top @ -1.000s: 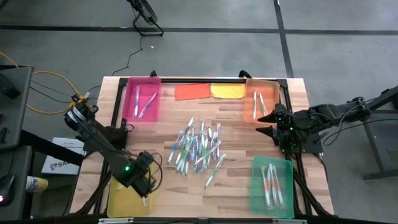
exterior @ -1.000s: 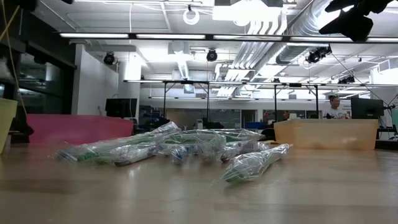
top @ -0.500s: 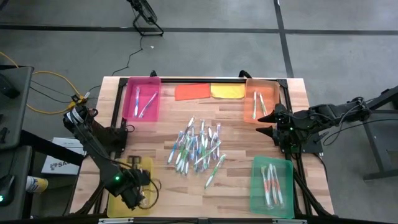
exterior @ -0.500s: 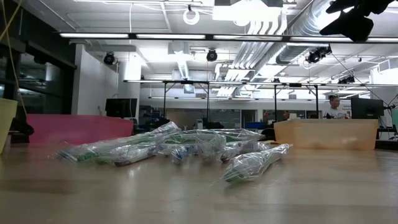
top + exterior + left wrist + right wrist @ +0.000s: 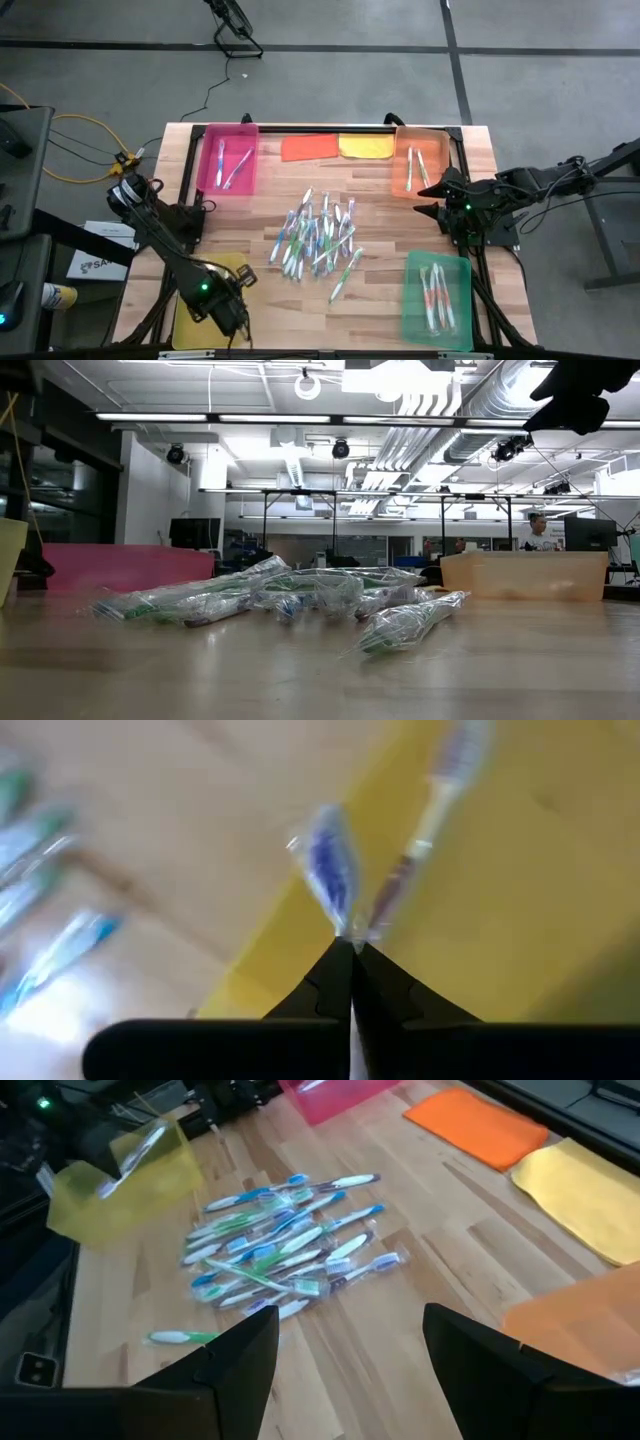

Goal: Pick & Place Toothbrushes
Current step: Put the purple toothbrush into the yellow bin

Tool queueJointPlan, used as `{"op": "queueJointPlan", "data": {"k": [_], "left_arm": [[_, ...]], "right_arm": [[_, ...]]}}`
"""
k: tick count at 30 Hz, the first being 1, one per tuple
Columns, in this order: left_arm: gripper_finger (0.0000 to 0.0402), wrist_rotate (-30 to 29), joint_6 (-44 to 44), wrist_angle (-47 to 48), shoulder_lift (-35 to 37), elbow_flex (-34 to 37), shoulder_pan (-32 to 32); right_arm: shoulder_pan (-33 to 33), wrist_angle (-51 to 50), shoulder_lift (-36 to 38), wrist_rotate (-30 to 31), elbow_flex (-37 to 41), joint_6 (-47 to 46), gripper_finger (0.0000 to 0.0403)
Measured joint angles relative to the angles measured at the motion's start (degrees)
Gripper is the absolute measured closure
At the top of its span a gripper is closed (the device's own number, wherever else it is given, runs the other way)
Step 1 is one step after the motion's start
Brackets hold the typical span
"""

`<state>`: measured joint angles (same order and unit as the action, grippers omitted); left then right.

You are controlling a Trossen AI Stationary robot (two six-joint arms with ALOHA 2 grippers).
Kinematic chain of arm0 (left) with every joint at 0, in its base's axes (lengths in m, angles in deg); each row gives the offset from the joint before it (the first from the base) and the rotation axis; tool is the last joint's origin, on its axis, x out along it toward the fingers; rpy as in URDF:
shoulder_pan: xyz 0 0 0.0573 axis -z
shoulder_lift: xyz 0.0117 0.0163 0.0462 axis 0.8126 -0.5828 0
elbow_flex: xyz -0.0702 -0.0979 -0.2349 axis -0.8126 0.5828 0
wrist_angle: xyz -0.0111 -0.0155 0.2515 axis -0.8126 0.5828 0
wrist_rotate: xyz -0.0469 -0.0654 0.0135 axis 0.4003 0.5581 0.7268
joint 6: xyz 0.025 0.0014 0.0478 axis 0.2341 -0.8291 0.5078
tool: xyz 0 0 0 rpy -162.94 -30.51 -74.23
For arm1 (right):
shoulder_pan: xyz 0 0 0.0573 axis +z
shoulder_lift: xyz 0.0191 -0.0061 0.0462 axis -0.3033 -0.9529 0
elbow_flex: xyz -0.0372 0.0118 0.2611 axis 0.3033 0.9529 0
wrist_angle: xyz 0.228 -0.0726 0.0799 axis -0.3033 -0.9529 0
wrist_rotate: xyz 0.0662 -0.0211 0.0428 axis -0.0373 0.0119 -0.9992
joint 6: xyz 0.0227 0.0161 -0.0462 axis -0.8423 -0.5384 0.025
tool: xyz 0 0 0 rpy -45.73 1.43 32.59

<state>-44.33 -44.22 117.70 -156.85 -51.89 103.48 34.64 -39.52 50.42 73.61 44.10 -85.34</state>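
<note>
The toothbrushes [image 5: 318, 238] lie in a loose heap at the table's middle, each in a clear wrapper; the low view shows the heap [image 5: 290, 600] too. Others lie in the pink tray [image 5: 229, 157], the orange tray [image 5: 418, 160] and the green tray [image 5: 437, 298]. My left gripper [image 5: 228, 312] is over the yellow tray [image 5: 188, 325] at the near left corner, shut on one purple-and-white toothbrush [image 5: 440, 800]. My right gripper [image 5: 440, 203] waits open beside the orange tray, its fingers wide apart [image 5: 350, 1360]. My left gripper pinches the purple toothbrush at its neck, just below the head, between the two fingertips [image 5: 335, 965]. The brush reaches away from the tips over the yellow tray's floor [image 5: 520, 870]. Whether its far end rests on the tray, I cannot tell.
An orange cloth [image 5: 309, 147] and a yellow cloth [image 5: 366, 147] lie flat at the far edge between the pink and orange trays. Bare wood shows between the heap and each tray. A person stands far off in the room [image 5: 538, 530].
My left gripper has moved from the yellow tray's right side toward the table's near edge, staying over the tray, and the arm has swung with it. The heap and the right arm have kept still.
</note>
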Motion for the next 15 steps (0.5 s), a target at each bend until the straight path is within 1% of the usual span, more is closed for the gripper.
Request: {"op": "queueJointPlan", "data": {"k": [6, 11, 15], "left_arm": [[0.0401, 5.9, 11.4, -0.2, -2.5, 0.0, 0.0], [0.0401, 6.6, 17.1, -0.7, -3.3, 0.0, 0.0], [0.0401, 7.9, 19.0, -0.7, -3.4, 0.0, 0.0]], "right_arm": [[0.0, -0.1, 0.0, 1.7, 0.0, 0.0, 0.0160], [0.0, -0.1, 0.0, 2.2, 0.0, -1.3, 0.0160], [0.0, -0.1, 0.0, 2.2, 0.0, -2.5, 0.0160]]}}
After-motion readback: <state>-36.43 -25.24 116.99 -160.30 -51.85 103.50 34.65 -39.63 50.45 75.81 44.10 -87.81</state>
